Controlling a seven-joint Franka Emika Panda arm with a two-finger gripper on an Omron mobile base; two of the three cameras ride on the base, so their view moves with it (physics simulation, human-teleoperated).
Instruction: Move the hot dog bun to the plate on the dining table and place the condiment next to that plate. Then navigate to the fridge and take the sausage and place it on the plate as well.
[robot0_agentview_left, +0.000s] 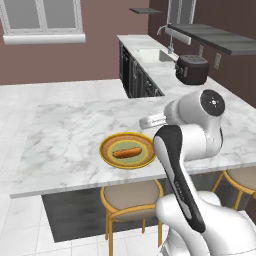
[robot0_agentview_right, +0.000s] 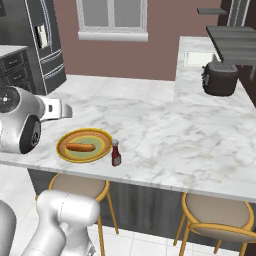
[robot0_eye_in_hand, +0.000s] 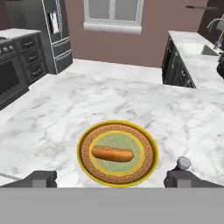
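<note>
The hot dog bun (robot0_agentview_left: 126, 152) (robot0_agentview_right: 80, 147) (robot0_eye_in_hand: 112, 153) lies in the middle of the yellow-olive plate (robot0_agentview_left: 107, 145) (robot0_agentview_right: 62, 145) (robot0_eye_in_hand: 85, 148), near the front edge of the marble dining table (robot0_agentview_left: 65, 125) (robot0_agentview_right: 175, 135) (robot0_eye_in_hand: 87, 100). The red condiment bottle (robot0_agentview_right: 116, 153) stands upright just right of the plate; its white cap (robot0_eye_in_hand: 183, 163) peeks up behind one fingertip. My gripper (robot0_eye_in_hand: 110, 179) hangs open above the plate's near side, holding nothing. The grey fridge (robot0_agentview_right: 42, 40) (robot0_eye_in_hand: 54, 30) stands far off at the back left. The sausage is in view.
A dark toaster (robot0_agentview_left: 191, 69) (robot0_agentview_right: 220, 78) sits on the side counter by the sink (robot0_agentview_left: 152, 55). Yellow-framed stools (robot0_agentview_left: 131, 196) (robot0_agentview_right: 217, 215) stand under the table's front edge. Dark cabinets and an oven (robot0_eye_in_hand: 13, 74) line the left wall.
</note>
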